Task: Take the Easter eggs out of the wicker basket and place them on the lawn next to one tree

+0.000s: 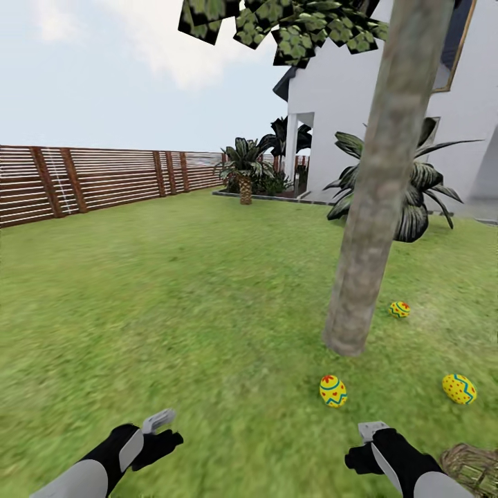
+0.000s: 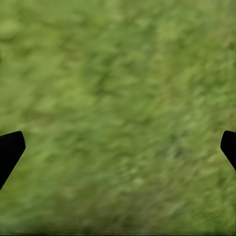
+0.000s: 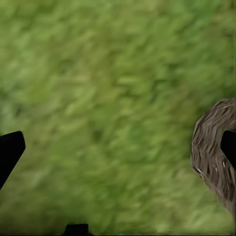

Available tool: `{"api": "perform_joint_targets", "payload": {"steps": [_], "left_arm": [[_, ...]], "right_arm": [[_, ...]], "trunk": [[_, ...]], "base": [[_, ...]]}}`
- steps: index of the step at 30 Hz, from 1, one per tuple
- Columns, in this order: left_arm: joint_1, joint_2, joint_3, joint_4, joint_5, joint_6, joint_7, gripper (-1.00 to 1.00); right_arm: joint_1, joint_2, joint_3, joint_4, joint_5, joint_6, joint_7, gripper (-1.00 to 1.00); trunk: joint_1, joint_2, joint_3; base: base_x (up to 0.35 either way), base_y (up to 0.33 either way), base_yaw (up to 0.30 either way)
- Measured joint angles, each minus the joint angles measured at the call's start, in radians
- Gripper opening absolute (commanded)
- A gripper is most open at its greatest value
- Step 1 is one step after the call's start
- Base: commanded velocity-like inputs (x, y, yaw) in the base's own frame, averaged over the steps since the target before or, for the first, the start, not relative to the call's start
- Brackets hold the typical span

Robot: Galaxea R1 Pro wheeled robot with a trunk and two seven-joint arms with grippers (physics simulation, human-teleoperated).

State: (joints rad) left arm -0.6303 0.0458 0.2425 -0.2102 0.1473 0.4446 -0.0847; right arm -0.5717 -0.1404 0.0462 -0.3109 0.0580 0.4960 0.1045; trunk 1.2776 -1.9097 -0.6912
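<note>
Your left tool (image 2: 118,147) and right tool (image 3: 118,147) both hang spread wide over the lawn (image 1: 173,290), holding and touching nothing. Three Easter eggs (image 1: 333,391) lie on the grass around the tree (image 1: 373,207), near its trunk. You see the wicker basket (image 3: 214,147) beside your right tool.

Left arm (image 1: 104,460): light grey forearm shell, black wrist section, grey panel on its upper side. Right arm (image 1: 408,467): same grey-and-black scheme. Fingertips (image 2: 11,150): matte black, blunt, angular, unmarked.
</note>
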Motion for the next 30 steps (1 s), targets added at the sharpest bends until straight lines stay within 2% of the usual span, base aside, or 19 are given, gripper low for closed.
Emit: {"api": "perform_joint_targets", "payload": {"steps": [14,30], "left_arm": [[0.000,-0.002,0.000,0.003,-0.001,0.000,0.000,1.00],[0.000,0.000,0.002,0.003,0.003,0.000,0.000,1.00]], "right_arm": [[0.000,0.002,0.001,0.000,0.000,0.000,0.000,1.00],[0.000,0.000,0.000,0.000,0.000,0.000,0.000,1.00]], "trunk": [[-0.054,0.098,0.044],[-0.116,0.210,0.094]], "base": [[-0.217,0.000,0.000],[-0.063,0.000,0.000]]}}
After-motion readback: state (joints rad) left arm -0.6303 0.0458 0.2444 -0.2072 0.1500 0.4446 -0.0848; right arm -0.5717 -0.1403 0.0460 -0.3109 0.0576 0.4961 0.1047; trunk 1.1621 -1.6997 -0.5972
